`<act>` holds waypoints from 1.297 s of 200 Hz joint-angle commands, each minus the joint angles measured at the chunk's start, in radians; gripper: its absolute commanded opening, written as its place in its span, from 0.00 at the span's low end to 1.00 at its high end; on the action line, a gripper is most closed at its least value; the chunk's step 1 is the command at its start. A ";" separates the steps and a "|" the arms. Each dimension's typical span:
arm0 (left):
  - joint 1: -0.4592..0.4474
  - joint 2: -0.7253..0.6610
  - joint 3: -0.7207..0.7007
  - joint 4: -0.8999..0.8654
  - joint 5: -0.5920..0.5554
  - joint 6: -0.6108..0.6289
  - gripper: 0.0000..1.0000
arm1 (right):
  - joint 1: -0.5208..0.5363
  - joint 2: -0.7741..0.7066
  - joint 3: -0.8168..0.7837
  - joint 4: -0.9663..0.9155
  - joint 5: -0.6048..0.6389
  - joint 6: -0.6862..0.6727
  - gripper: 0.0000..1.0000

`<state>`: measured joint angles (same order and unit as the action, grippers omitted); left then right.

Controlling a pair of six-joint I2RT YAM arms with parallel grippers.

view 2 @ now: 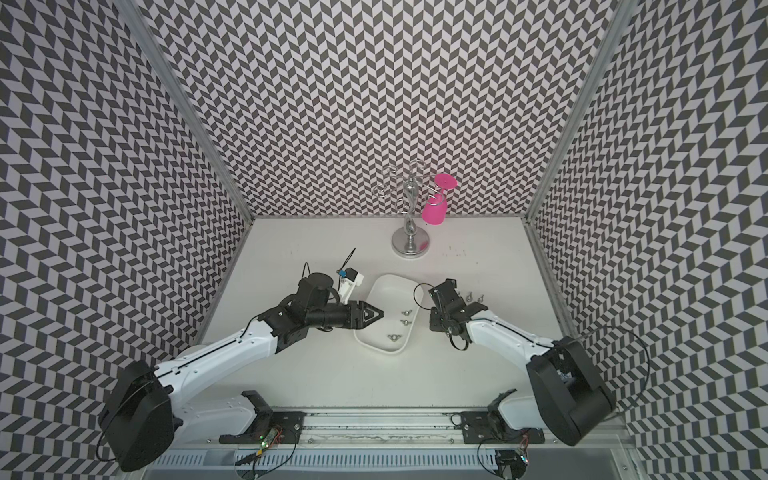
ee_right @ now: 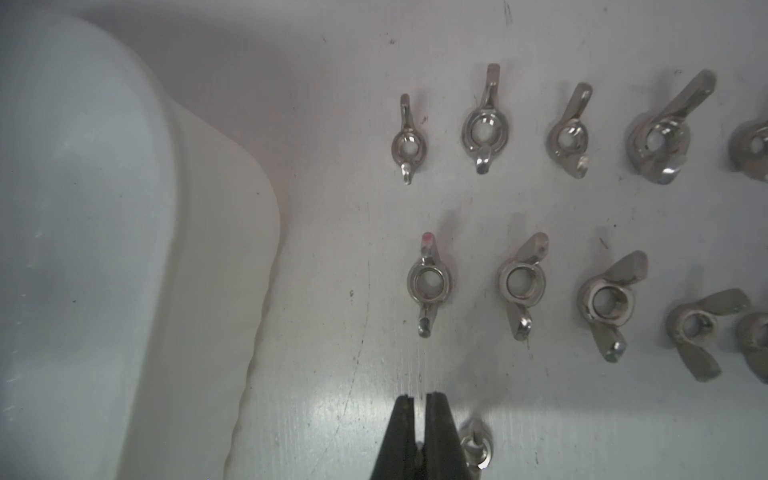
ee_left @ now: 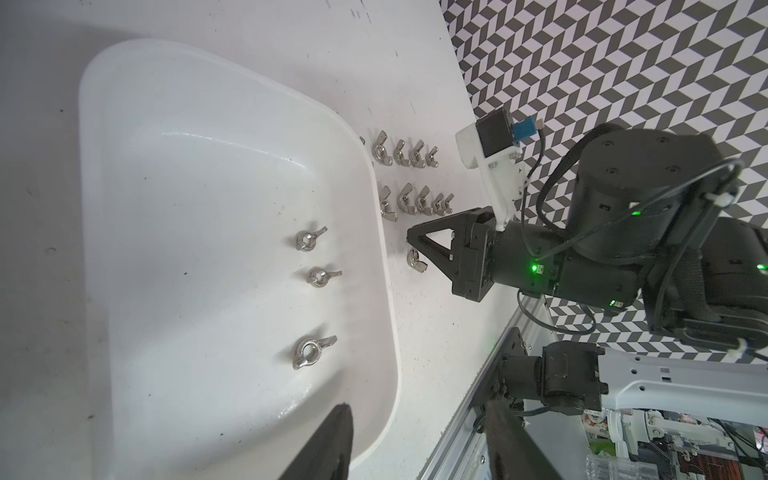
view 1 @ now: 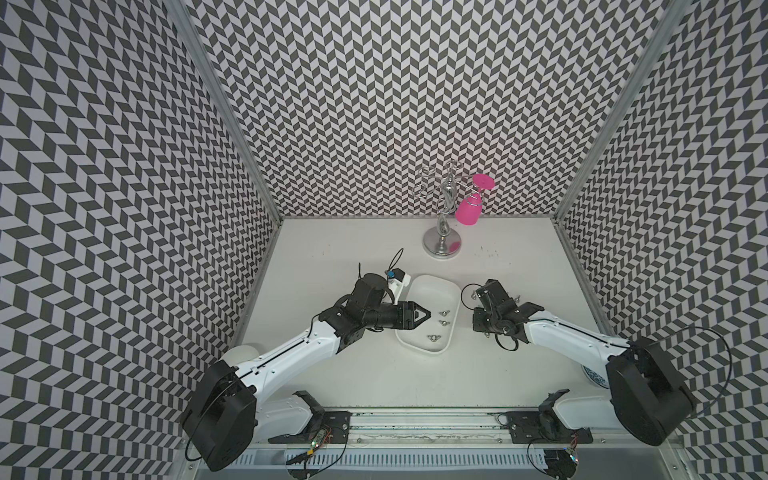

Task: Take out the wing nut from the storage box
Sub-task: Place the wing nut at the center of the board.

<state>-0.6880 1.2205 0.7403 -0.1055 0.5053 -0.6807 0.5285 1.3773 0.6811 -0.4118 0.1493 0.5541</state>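
Leftmost, locate the left tool (view 1: 428, 316), extended over the left rim of the storage box (view 1: 432, 291) with tips above the middle of the tray. Set partly open, with nothing between the jaws.

Next, find the storage box on the tabletop (view 1: 374, 374), roughly central between both arms, with its long side running near to far. Inside, close to the right wall, count three wing nuts (ee_left: 322, 276): two close together just right of the left tool tips, one nearer and apart. All resting on the box floor, none gripped.

Farther back, slightly right of the box, note a chrome stand (view 1: 442, 245) carrying one pink glass (view 1: 467, 210) upside down.

Just right of the box rim, find the right tool (ee_right: 419, 401) over the tabletop, closed on a small wing nut. Beside its tips, outside the jaws, note a single wing nut (ee_right: 478, 444) on the tabletop.

Beyond, observe two rows of loose wing nuts (ee_right: 521, 282) running rightward away from the box, one row farther, one nearer.

Near right, note a blue-patterned bowl (view 1: 592, 376), mostly hidden by the right arm.
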 commanded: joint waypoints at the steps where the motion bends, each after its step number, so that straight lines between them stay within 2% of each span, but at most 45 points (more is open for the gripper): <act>1: -0.006 -0.024 -0.025 0.029 -0.014 -0.018 0.55 | 0.011 0.022 -0.016 0.076 -0.018 0.020 0.00; 107: -0.005 -0.023 -0.021 0.012 -0.027 -0.012 0.55 | 0.087 0.109 0.021 0.064 0.097 0.006 0.00; 147: -0.006 -0.024 -0.021 0.010 -0.027 -0.010 0.55 | 0.098 0.097 0.033 0.049 0.100 0.009 0.17; 222: -0.001 -0.039 -0.015 -0.028 -0.057 0.013 0.55 | 0.102 0.002 0.133 -0.011 0.109 -0.053 0.25; 242: 0.034 -0.063 -0.027 -0.057 -0.077 0.032 0.55 | 0.137 -0.017 0.164 0.032 0.054 -0.147 0.30; 259: 0.099 -0.080 -0.055 -0.059 -0.048 0.034 0.56 | 0.179 0.030 0.215 0.040 0.024 -0.193 0.33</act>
<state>-0.6594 1.1816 0.7170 -0.1390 0.4603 -0.6743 0.6544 1.3842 0.8349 -0.4152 0.2199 0.4557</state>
